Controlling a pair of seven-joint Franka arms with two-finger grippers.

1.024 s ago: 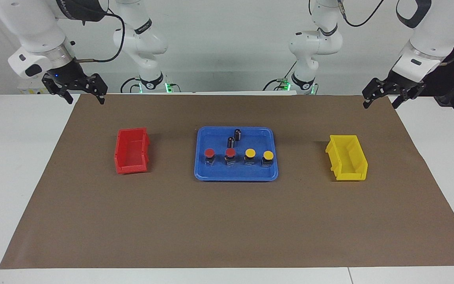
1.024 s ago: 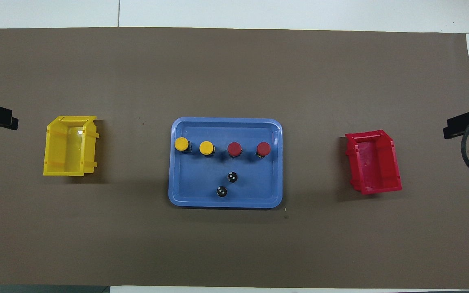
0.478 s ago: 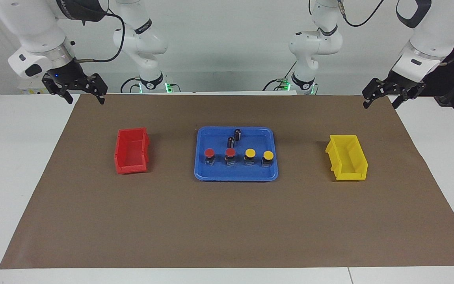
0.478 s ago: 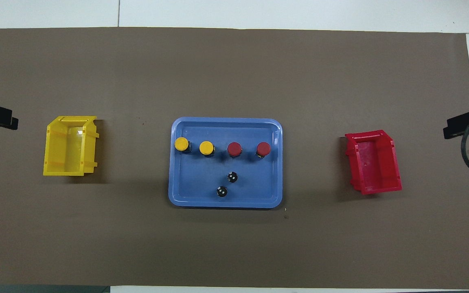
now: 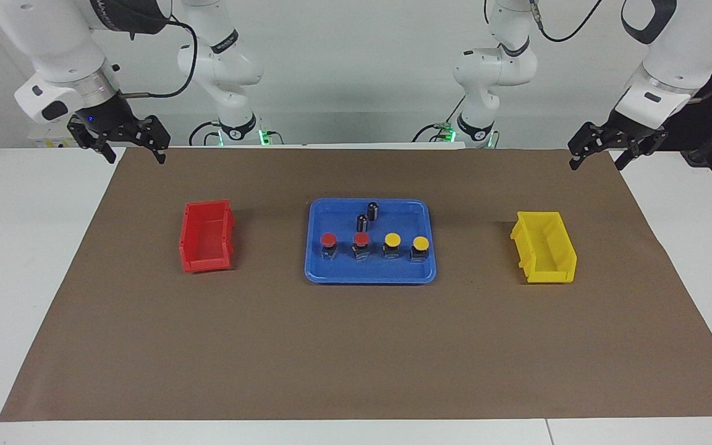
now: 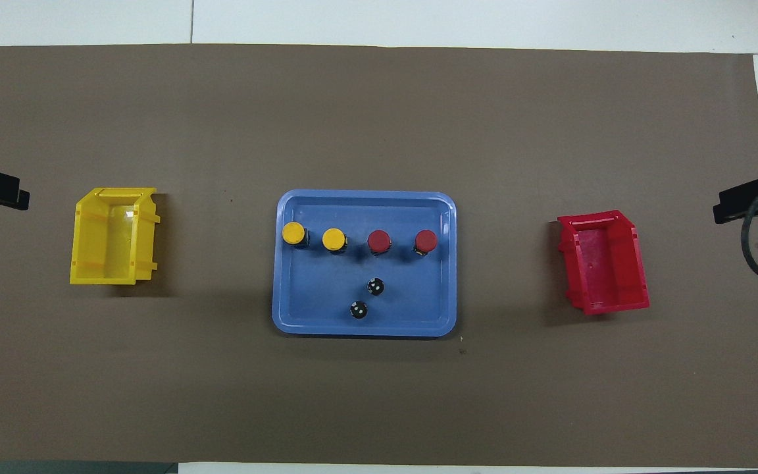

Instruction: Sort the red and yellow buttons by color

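Note:
Two red buttons [image 5: 329, 240] [image 5: 361, 240] and two yellow buttons [image 5: 392, 240] [image 5: 421, 242] stand in a row in a blue tray [image 5: 368, 278], the reds toward the right arm's end. In the overhead view the reds [image 6: 426, 240] [image 6: 379, 241] and yellows [image 6: 333, 238] [image 6: 293, 232] show too. My right gripper [image 5: 135, 159] is open and empty, raised over the middle of the mat's right edge. My left gripper [image 5: 596, 165] is open and empty over the middle of the left edge. Both wait apart from the tray.
A red bin [image 5: 206, 238] stands beside the tray toward the right arm's end, a yellow bin [image 5: 544, 247] toward the left arm's end; both hold nothing. Two black cylinders [image 5: 372, 210] [image 5: 362, 222] stand in the tray, nearer to the robots than the buttons. A brown mat [image 5: 356, 346] covers the table.
The right gripper has shifted very slightly; the left gripper, buttons, tray and bins have not moved.

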